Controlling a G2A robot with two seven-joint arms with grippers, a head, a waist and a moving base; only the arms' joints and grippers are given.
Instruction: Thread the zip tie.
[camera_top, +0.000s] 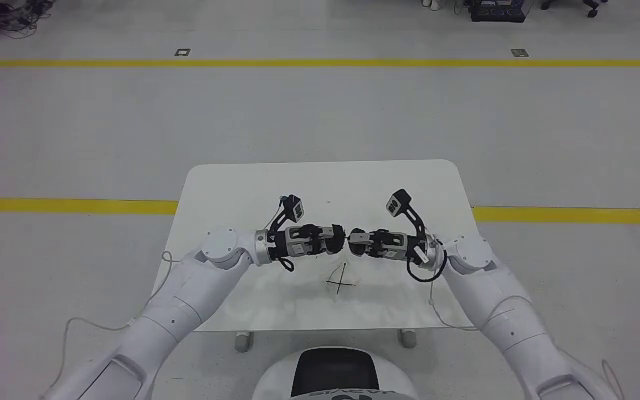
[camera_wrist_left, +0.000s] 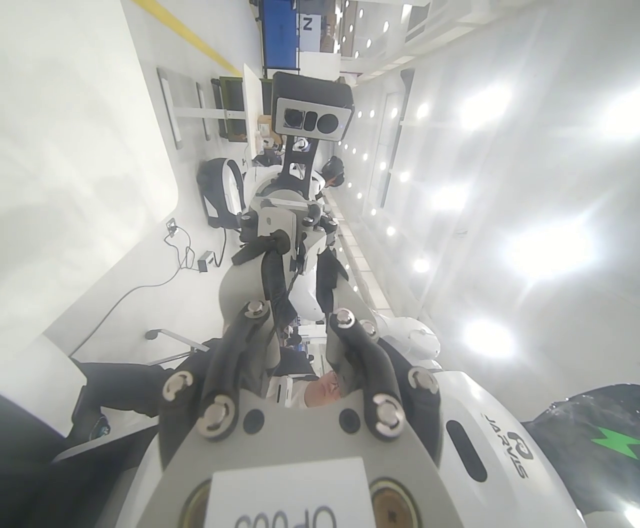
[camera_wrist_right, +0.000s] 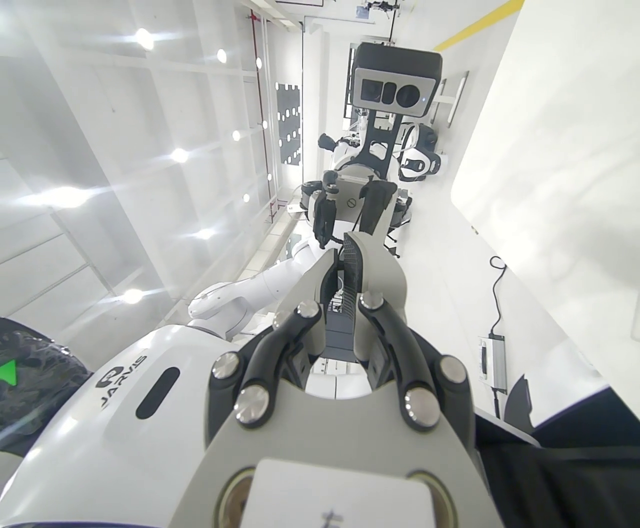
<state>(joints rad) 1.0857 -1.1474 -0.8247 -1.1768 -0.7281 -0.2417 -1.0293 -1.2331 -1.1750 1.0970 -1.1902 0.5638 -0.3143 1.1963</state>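
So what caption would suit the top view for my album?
The left gripper and right gripper face each other, tips close, above a white table marked with a black cross.

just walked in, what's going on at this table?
Both arms are held above the white table, with their grippers nose to nose. The right gripper is nearly shut and seems to pinch a thin dark strand, apparently the zip tie. The left gripper faces it with its fingers apart, close to those tips. The tie is too small to tell whether it is threaded. A black cross mark sits on the table below them.
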